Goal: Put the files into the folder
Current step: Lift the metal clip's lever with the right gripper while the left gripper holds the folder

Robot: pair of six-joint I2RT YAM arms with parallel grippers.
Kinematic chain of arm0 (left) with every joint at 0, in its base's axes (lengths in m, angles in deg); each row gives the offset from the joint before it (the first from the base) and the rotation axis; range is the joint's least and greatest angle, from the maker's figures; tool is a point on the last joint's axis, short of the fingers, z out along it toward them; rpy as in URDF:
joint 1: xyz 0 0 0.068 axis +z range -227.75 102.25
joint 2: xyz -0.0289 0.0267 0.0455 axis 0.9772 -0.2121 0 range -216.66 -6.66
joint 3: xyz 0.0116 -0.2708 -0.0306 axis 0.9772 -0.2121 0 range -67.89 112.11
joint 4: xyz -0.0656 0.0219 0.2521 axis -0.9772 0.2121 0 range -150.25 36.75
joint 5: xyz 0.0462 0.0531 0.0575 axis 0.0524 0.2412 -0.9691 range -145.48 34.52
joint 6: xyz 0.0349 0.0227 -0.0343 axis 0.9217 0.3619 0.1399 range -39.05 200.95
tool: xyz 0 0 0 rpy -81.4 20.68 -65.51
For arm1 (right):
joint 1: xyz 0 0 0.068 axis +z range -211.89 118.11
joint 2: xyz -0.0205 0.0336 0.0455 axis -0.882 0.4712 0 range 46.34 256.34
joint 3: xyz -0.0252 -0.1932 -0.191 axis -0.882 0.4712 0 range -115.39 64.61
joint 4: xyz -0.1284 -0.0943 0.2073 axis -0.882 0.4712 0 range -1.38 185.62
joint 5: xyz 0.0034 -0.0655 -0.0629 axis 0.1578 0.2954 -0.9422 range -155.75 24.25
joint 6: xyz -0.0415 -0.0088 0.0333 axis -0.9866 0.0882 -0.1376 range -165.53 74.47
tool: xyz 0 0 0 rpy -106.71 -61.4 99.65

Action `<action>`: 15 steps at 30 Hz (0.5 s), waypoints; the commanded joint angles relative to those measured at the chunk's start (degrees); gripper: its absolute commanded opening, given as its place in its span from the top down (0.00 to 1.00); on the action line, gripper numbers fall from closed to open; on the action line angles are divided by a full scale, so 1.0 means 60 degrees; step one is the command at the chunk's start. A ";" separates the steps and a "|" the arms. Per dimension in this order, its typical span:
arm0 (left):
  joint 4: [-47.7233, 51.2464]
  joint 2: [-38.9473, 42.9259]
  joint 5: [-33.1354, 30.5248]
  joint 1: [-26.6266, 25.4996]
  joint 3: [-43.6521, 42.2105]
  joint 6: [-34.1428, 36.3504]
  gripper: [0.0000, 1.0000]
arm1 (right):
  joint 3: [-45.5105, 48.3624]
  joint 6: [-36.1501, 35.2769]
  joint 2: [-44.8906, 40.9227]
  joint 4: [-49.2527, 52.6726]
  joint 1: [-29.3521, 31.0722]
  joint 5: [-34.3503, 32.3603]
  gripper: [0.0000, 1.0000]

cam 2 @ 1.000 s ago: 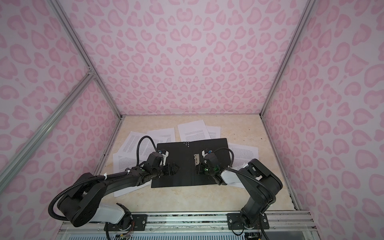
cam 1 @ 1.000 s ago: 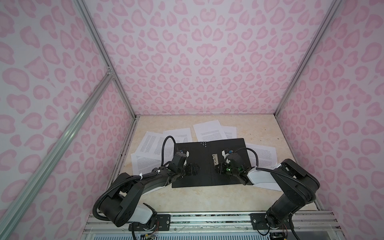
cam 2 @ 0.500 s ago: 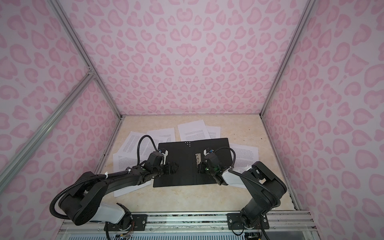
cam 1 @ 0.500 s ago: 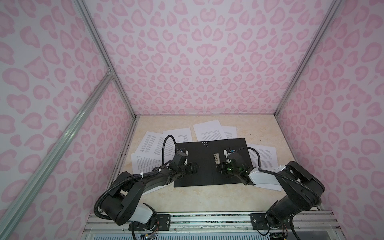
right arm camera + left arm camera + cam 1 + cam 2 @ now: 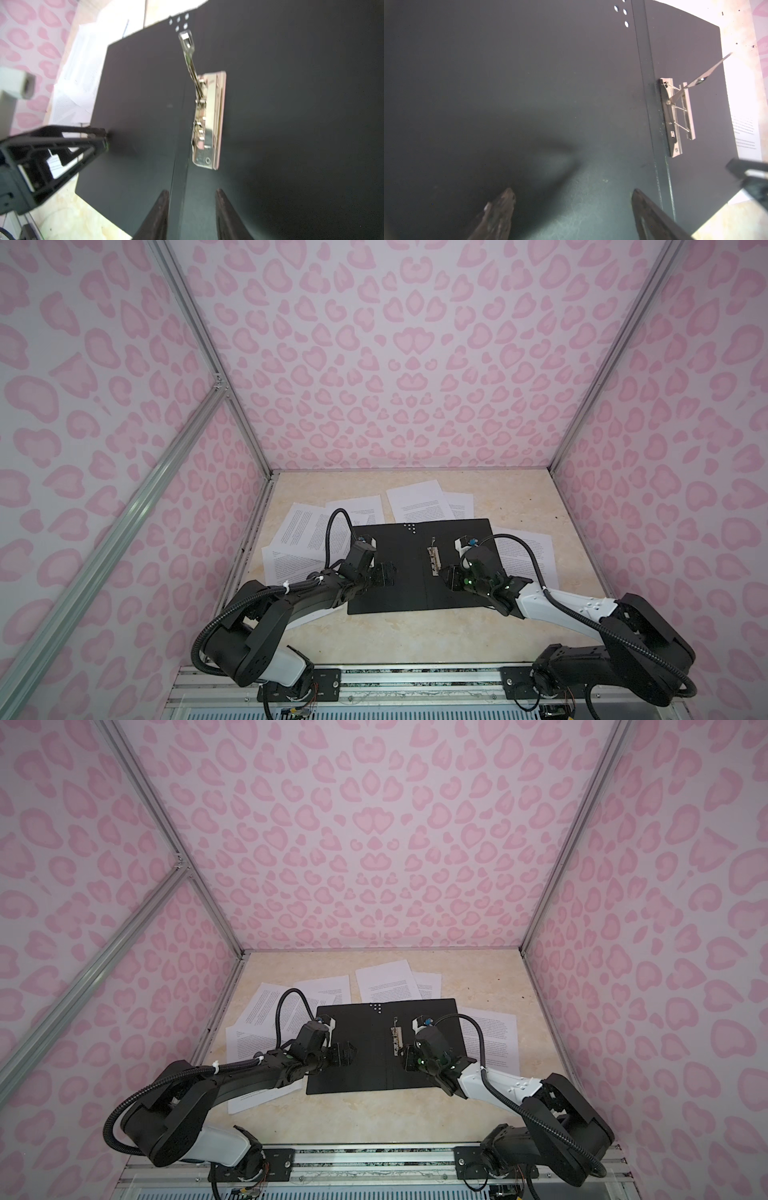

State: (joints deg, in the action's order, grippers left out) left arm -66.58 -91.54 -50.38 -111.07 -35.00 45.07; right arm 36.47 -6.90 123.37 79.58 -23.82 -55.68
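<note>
Both of my grippers are low over the open folder (image 5: 409, 543), which lies flat in the middle of the table (image 5: 415, 635). My left gripper (image 5: 384, 576) is at the left cover with its jaws spread wide and grips nothing; whether its tips touch the cover, I cannot tell. My right gripper (image 5: 446, 584) is at the spine, just beside the near end of the metal clip (image 5: 434, 562). Its fingers (image 5: 164, 207) are parted a little, and only the black board shows between them. The lever (image 5: 190, 60) of the clip stands up. The files (image 5: 419, 499) lie loose on the table around the folder, some partly under its edges, all of them outside it.
</note>
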 commanded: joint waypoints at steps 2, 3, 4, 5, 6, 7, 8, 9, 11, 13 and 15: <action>0.1540 -0.0093 -0.0041 0.0016 -0.0094 -0.0142 0.10 | -0.0016 -0.0079 0.0302 0.0005 0.0215 -0.0136 0.72; 0.1545 -0.0116 -0.0018 0.0016 -0.0079 -0.0129 0.10 | -0.0169 -0.0130 0.0427 0.0034 0.0243 -0.0078 0.73; 0.1538 -0.0126 -0.0016 0.0016 -0.0075 -0.0129 0.10 | -0.0363 -0.0187 0.0545 0.0088 0.0252 -0.0041 0.74; 0.1539 -0.0134 -0.0008 0.0016 -0.0075 -0.0129 0.10 | -0.0547 -0.0220 0.0657 0.0148 0.0257 -0.0024 0.75; 0.1540 -0.0132 -0.0011 0.0016 -0.0075 -0.0129 0.10 | -0.0770 -0.0280 0.0762 0.0239 0.0263 -0.0037 0.76; 0.1539 -0.0130 -0.0023 0.0016 -0.0075 -0.0114 0.10 | -0.0978 -0.0335 0.0860 0.0320 0.0255 -0.0037 0.78; 0.1539 -0.0114 -0.0026 0.0016 -0.0075 -0.0114 0.10 | -0.1209 -0.0392 0.0974 0.0407 0.0248 -0.0026 0.80; 0.1544 -0.0107 -0.0032 0.0016 -0.0075 -0.0114 0.10 | -0.1403 -0.0419 0.1081 0.0496 0.0251 -0.0022 0.81; 0.1545 -0.0078 -0.0056 0.0016 -0.0090 -0.0114 0.10 | -0.1827 -0.0523 0.1346 0.0640 0.0206 0.0041 0.81; 0.1557 -0.0078 -0.0041 0.0017 -0.0078 -0.0114 0.10 | -0.2290 -0.0673 0.1765 0.0807 0.0031 0.0284 0.83; 0.1548 -0.0077 -0.0023 0.0016 -0.0075 -0.0114 0.10 | -0.2669 -0.0800 0.2173 0.0922 -0.0217 0.0447 0.84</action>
State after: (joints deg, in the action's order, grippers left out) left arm -66.54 -91.45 -50.33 -111.07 -34.94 45.07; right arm 22.51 -9.78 134.00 82.68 -23.82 -54.44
